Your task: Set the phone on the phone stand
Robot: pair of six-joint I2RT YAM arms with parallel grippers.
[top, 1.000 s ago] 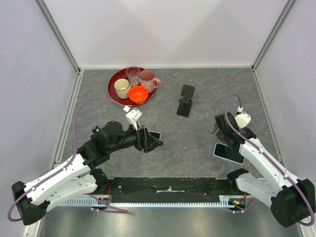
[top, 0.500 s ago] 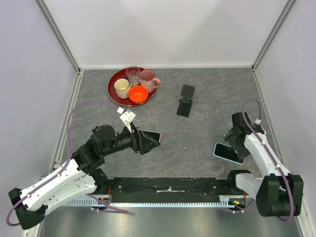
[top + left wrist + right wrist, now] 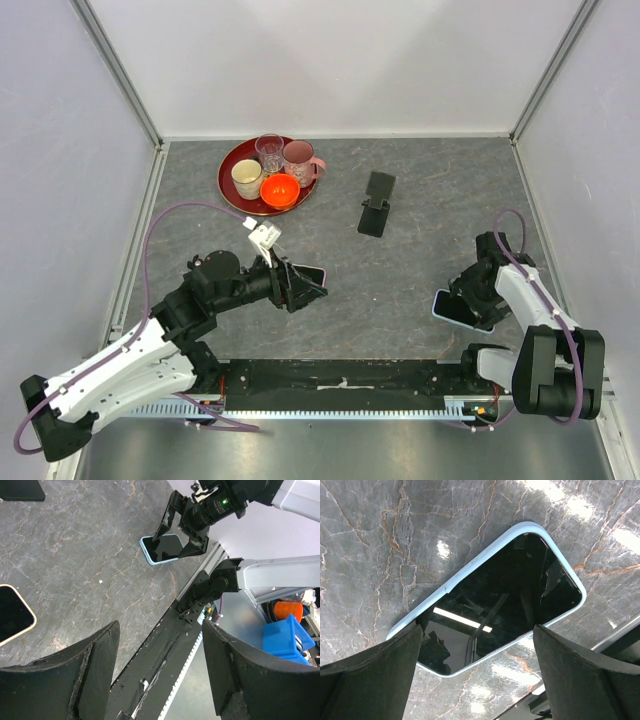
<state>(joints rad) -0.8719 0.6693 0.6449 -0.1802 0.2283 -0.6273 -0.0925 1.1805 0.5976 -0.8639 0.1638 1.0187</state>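
Fingers of the right pincer stand wide apart and hold nothing. Right under them the blue phone lies flat on the worktop, screen up. I cannot tell if they touch it. The left pincer is wide too and holds nothing. A second phone with a pale case lies just beside it. Farther out, between both pincers and well apart from them, stands the black phone stand. Beyond the left pincer sits a red tray of cups.
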